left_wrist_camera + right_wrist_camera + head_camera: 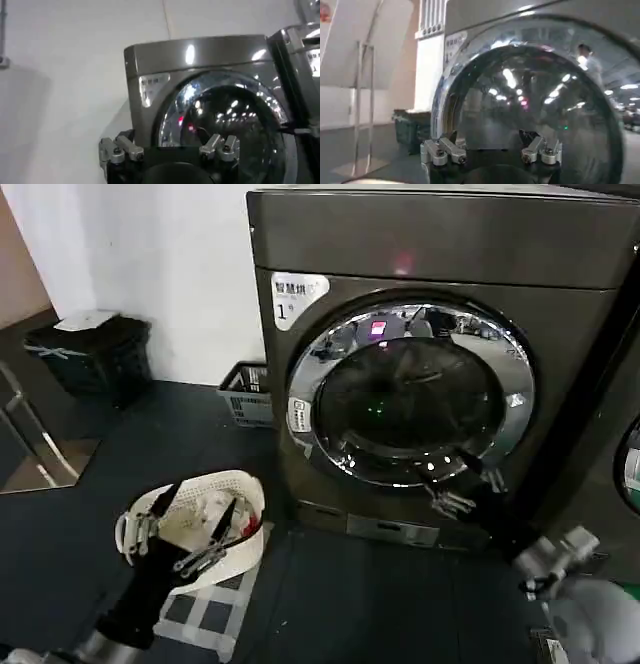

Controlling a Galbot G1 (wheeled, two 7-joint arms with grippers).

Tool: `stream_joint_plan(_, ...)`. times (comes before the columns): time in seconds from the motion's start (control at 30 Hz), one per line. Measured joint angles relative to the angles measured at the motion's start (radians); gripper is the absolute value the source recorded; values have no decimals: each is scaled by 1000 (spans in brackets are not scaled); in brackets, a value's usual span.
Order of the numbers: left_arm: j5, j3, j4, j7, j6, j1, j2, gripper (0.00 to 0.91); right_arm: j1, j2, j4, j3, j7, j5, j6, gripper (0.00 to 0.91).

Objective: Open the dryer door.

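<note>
Dryer door (412,394) shut; laundry basket (240,493) beside dryer (440,244).

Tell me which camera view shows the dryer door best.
The head view: the dryer door shows whole, chrome rim all round, shut against the dryer, with the right gripper in front of its lower rim. The right wrist view has it close but cropped; the left wrist view cuts off its lower part.

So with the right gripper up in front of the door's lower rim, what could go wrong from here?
The right gripper sits open in front of the shut dryer door, short of its lower right chrome rim; the fingers could slip off that shiny curve. A pull from low down may not release it. The left gripper hangs over the white basket.
</note>
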Motion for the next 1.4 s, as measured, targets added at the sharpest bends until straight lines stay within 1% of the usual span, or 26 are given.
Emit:
stream_joint_plan(0.37,-7,6,-13,-5,-2,28,-15,907,237,35,-192,-243,-5,-13,17,907)
stream_joint_plan(0.57,-16,6,-30,-4,0,40,-22,907,313,56,-276,-322,-25,-29,54,907)
stream_joint_plan(0.8,-20,0,-47,-3,5,51,-26,907,404,88,-365,-382,-41,-30,59,907)
stream_joint_plan(0.93,-26,-7,-50,-3,4,53,-23,907,444,108,-406,-407,-66,-58,63,907)
stream_joint_plan(1.23,-30,-9,-53,2,4,51,-28,907,509,146,-487,-449,-83,-58,73,907)
stream_joint_plan(1.4,-28,-10,-53,22,30,47,-28,907,538,168,-528,-467,-96,-55,75,907)
